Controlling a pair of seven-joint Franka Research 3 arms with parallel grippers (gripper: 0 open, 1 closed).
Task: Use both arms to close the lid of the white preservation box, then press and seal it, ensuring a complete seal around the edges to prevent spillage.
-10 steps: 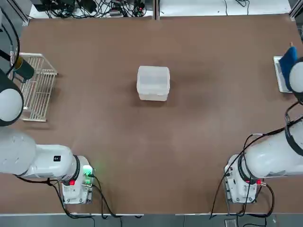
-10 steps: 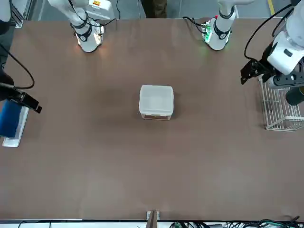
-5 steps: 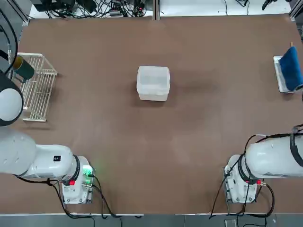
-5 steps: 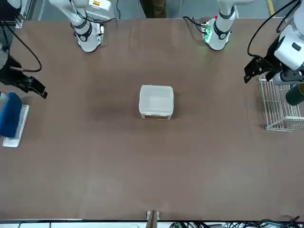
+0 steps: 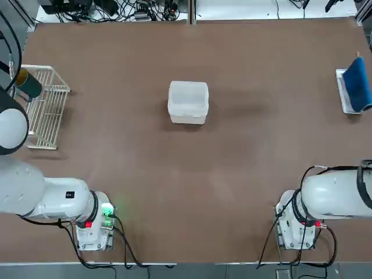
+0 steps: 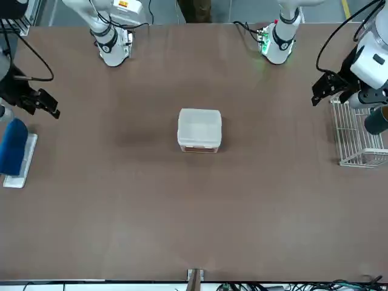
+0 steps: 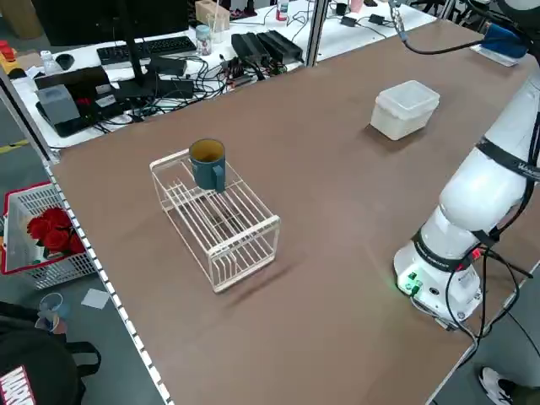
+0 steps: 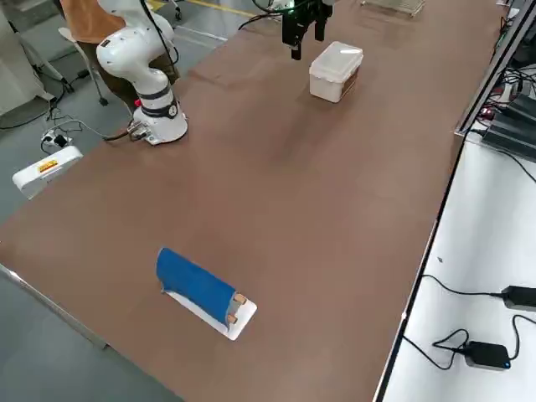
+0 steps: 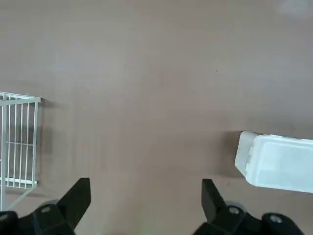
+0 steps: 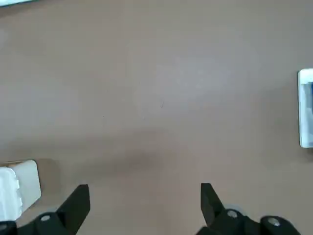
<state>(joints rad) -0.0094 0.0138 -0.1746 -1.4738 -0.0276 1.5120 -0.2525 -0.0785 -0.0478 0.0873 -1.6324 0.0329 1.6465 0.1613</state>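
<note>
- Across the brown table [image 5: 192, 174], the arms [image 5: 40, 197] stand at the near edge, one base toward each near corner, both hands raised high and far out to the sides.
- Midway between the left and right edges, a little toward the far edge, the white preservation box [image 5: 188, 102] sits alone, with its lid [image 6: 199, 126] lying down over it; whether the rim has snapped home I cannot tell.
- Over the left edge, the left gripper [image 6: 328, 89] hangs by the wire rack [image 5: 43, 110] and its mug [image 7: 207, 162], jaws spread wide and empty.
- Over the right edge, the right gripper [image 6: 37, 103] hangs near the blue item on its tray [image 6: 14, 151], jaws likewise wide and empty.
- Both hands are well apart from the box, which lies inward of each and shows only at the margin of each wrist view.
- To do this step well, I judge each hand should come in from its own side, settle above opposite ends of the lid, then press down flat and evenly around the rim so the box does not tip or slide.
</note>
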